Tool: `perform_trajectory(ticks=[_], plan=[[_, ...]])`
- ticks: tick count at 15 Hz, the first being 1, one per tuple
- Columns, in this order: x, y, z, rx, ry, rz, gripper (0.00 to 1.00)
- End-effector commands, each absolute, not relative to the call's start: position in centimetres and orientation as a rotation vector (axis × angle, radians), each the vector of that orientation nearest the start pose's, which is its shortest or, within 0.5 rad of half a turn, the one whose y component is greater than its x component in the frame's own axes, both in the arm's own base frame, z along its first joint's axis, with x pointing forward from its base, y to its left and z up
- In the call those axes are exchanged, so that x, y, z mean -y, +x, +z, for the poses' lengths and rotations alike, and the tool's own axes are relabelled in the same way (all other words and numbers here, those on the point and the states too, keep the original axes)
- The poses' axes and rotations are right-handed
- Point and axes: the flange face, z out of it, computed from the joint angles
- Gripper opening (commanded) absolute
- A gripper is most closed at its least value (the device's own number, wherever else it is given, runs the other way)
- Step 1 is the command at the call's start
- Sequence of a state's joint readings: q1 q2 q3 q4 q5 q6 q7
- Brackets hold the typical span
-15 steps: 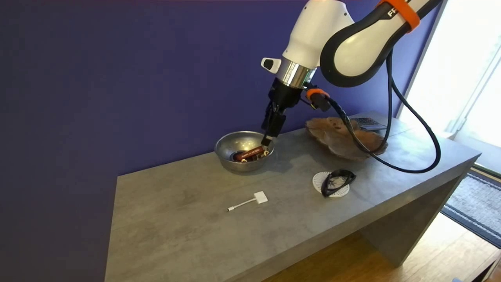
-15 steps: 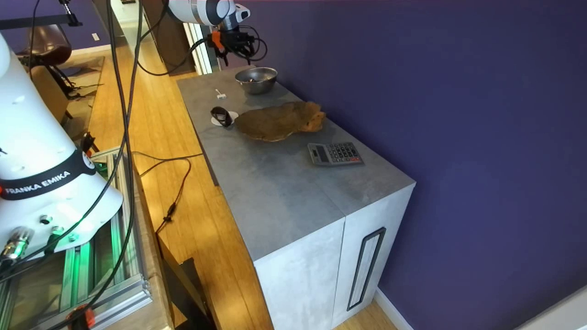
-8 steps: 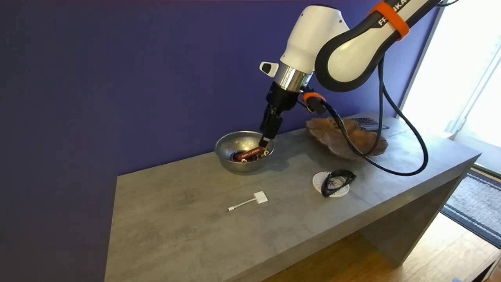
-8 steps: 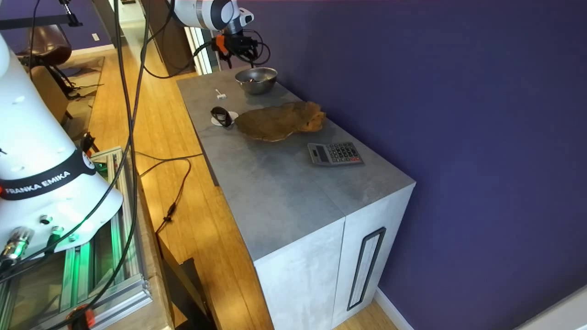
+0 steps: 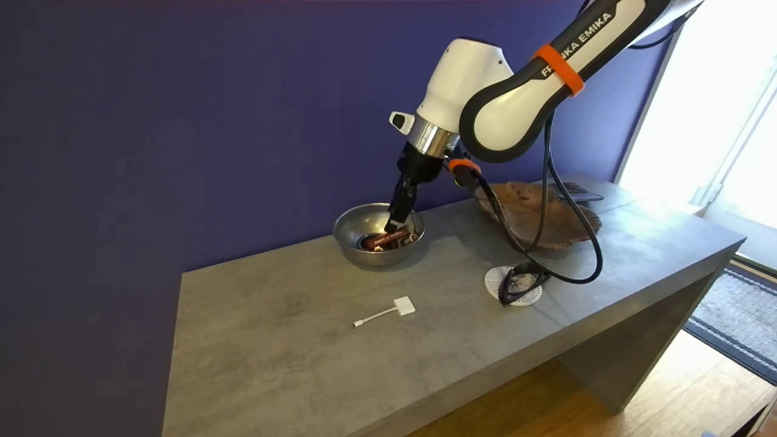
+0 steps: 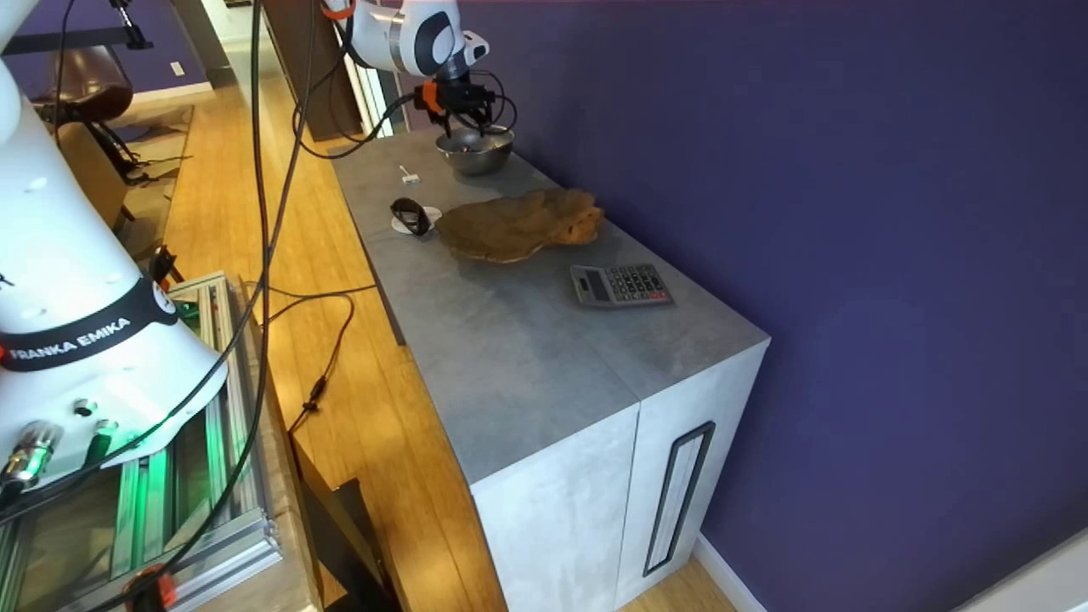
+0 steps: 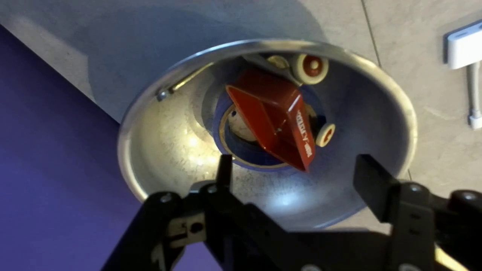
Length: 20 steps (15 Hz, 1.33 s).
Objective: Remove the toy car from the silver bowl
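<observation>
"How do the fingers (image 7: 372,186) stand?"

"Wide apart, over the silver bowl (image 7: 167,141)."

"And the toy car (image 7: 278,114)?"

"Tilted inside that bowl, below the fingers and, in the wrist view, just ahead of the gap between them."

"The white adapter (image 5: 404,306)?"

"On the counter (image 5: 279,358), well apart from them."

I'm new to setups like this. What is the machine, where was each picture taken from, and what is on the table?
The machine is a robot arm ending in a two-fingered gripper. Two views come from cameras standing outside the robot; the third comes from a camera on its wrist, looking past the gripper into the silver bowl. On the grey table you also see a white adapter, a black-and-white slicer-like tool, a brown wooden tray and a calculator. The red toy car lies inside the bowl. The gripper is open and holds nothing.
</observation>
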<state>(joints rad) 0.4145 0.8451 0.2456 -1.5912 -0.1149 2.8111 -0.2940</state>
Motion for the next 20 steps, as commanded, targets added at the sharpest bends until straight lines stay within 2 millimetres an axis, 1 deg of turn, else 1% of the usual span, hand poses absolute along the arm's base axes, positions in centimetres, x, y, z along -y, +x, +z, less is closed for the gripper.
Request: perform_trajectory(ticks=[1,2,4,5,6,7,12,14,16,18,20], plan=[[-43.3,60.3,17.2,1.313,-2.634,-0.52,0.77],[-43.3,60.4,16.8,1.309,-2.638,-0.495,0.7],[-43.4,60.4,16.3,1.316,-2.65,-0.425,0.67],[-43.5,60.5,16.2,1.318,-2.651,-0.398,0.56],[-43.6,60.5,16.1,1.322,-2.653,-0.377,0.43],[-43.7,60.6,16.2,1.325,-2.653,-0.365,0.4],[-44.4,60.9,16.7,1.332,-2.647,-0.346,0.04],[-44.6,60.9,17.1,1.334,-2.64,-0.34,0.0],[-44.9,60.7,18.0,1.333,-2.624,-0.356,0.03],[-45.1,60.2,20.0,1.342,-2.603,-0.398,0.03],[-44.9,59.3,22.5,1.353,-2.598,-0.443,0.03]])
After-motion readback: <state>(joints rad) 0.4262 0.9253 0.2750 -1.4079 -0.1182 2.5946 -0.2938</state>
